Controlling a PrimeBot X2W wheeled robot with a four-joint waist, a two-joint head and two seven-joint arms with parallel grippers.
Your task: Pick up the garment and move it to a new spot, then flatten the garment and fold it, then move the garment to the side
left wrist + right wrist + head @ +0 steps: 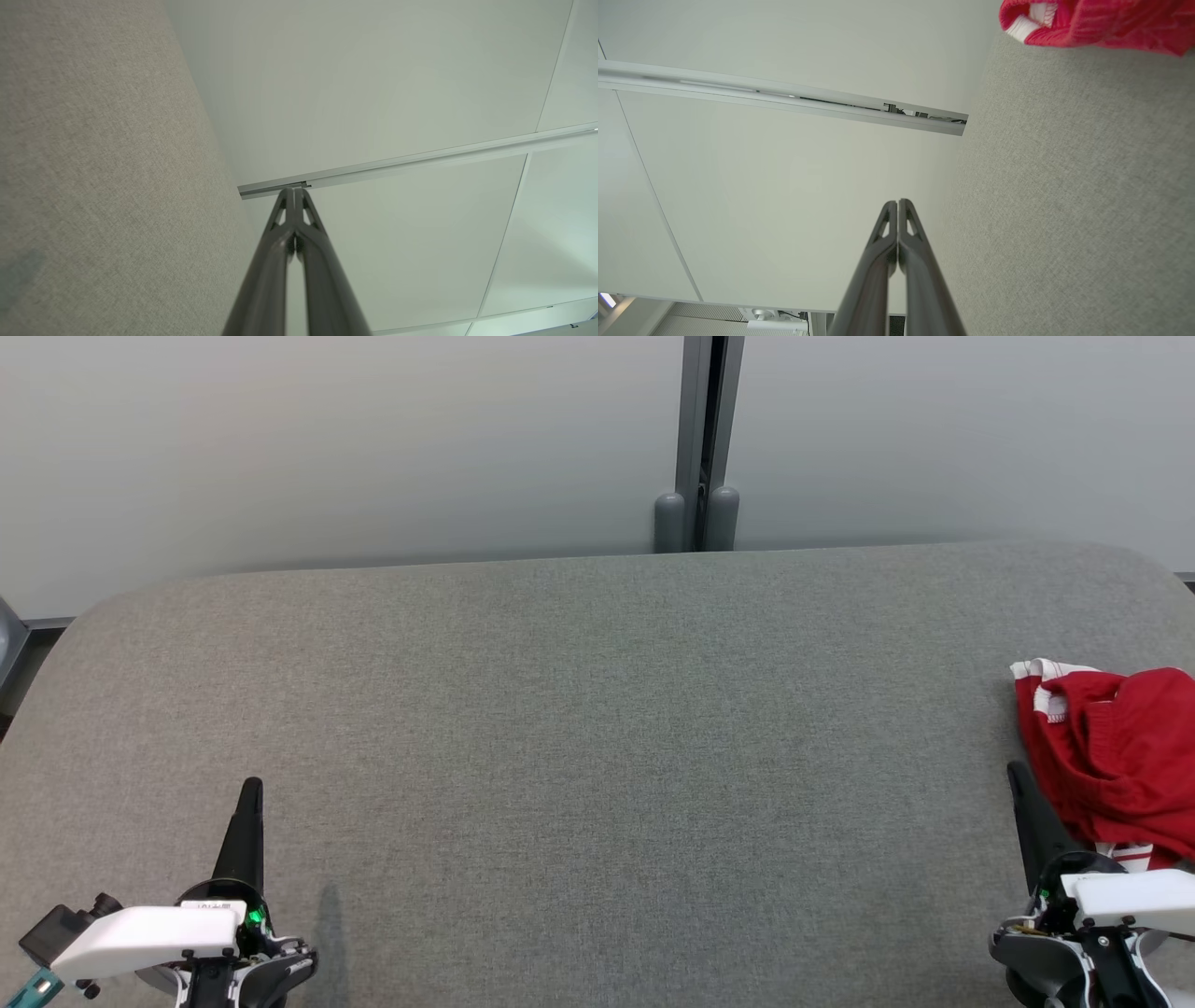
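Garment (1120, 756), red, sits crumpled at the tabletop's (597, 756) right edge. Looks soft, light, limp, so pinch a raised fold. Left gripper (250, 791) and right gripper (1014, 773) both have fingers closed, empty.

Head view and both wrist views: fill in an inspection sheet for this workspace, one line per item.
surface: grey woven fabric, flat, rounded far corners.
job's things: red garment with white trim, crumpled, at the right edge of the surface, partly cut off by the head view.
clutter: nothing seen.
grippers: left gripper jaws shut, holding nothing, at the near left; right gripper jaws shut, holding nothing, just beside the garment's near left edge.
cables: nothing seen on the surface.
surroundings: pale wall panels behind the surface, meeting at a grey post.
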